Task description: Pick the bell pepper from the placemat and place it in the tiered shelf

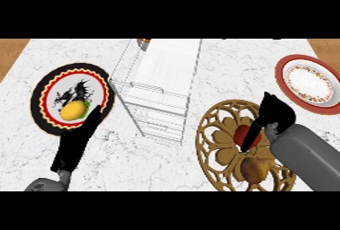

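Red shows between the right hand (266, 123) and the gold openwork placemat (243, 148) in the head view: that is the bell pepper (242, 133), resting on the mat's upper middle, with the black fingers (253, 138) draped over its right side. Whether they have closed round it cannot be told, since the hand hides most of the contact. A brownish fruit (254, 167) lies just below on the same mat, clear of the forearm, so a lift with an incomplete hold could roll the pepper against it or off the mat. The wire tiered shelf (159, 85) stands to the left on the white marble bench (166, 166); its thin pale rails look easy to clip, and a low carry could catch the front edge. The left hand (79, 139) rests with straight fingers touching the rim of the black 1st plate (46, 117) holding a yellow fruit (73, 110); a 2nd red-rimmed plate (309, 83) sits at far right.
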Controlling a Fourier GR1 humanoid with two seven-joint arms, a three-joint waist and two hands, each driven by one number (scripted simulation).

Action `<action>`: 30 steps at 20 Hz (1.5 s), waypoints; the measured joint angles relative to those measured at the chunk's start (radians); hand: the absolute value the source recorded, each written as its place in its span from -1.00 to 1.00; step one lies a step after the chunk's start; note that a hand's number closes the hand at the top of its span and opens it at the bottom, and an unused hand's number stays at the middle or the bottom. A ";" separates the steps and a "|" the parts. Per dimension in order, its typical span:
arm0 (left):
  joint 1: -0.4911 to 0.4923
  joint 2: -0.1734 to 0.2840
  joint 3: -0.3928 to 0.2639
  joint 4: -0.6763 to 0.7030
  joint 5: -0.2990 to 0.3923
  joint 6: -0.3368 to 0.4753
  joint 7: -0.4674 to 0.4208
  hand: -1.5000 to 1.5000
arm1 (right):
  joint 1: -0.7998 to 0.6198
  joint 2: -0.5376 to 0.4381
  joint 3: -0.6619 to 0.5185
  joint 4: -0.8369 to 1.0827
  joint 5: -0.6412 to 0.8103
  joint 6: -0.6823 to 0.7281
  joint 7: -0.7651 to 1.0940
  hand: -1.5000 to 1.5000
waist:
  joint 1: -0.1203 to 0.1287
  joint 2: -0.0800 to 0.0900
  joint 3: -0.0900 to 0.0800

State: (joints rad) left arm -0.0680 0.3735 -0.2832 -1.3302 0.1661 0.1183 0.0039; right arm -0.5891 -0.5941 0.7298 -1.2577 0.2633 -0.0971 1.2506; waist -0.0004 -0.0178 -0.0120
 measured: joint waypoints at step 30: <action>0.021 -0.020 0.021 -0.029 -0.027 -0.039 -0.011 0.00 | -0.058 0.089 -0.009 -0.042 0.234 0.145 -0.357 1.00 | 0.024 0.018 0.012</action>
State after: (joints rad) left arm -0.0470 0.3530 -0.2620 -1.3595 0.1389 0.0797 -0.0067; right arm -0.6469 -0.5052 0.7209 -1.2995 0.4975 0.0477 0.8932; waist 0.0233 -0.0001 0.0005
